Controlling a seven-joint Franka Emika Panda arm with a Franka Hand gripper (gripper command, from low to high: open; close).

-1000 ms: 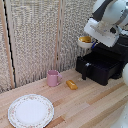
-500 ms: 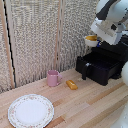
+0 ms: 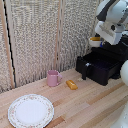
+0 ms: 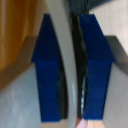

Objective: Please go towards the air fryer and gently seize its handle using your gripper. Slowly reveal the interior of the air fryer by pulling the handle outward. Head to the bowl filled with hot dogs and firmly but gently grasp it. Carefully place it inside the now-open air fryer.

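Observation:
The black air fryer (image 3: 116,56) stands at the exterior view's right with its drawer (image 3: 98,67) pulled out and the short black handle (image 3: 85,71) on the drawer's front. My gripper (image 3: 101,41) hangs above the open drawer, shut on the rim of the small white bowl (image 3: 95,41). The hot dogs (image 3: 95,38) show as yellow-orange pieces inside it. In the wrist view the two blue fingers (image 4: 47,70) pinch the bowl's pale rim (image 4: 69,60) between them.
A pink mug (image 3: 52,78) and a loose orange block (image 3: 72,85) sit on the wooden table in front of the drawer. A large patterned white plate (image 3: 30,111) lies near the front left. A ribbed curtain forms the backdrop.
The gripper with the bowl has moved slightly to the exterior view's right and a little lower, closer over the open drawer.

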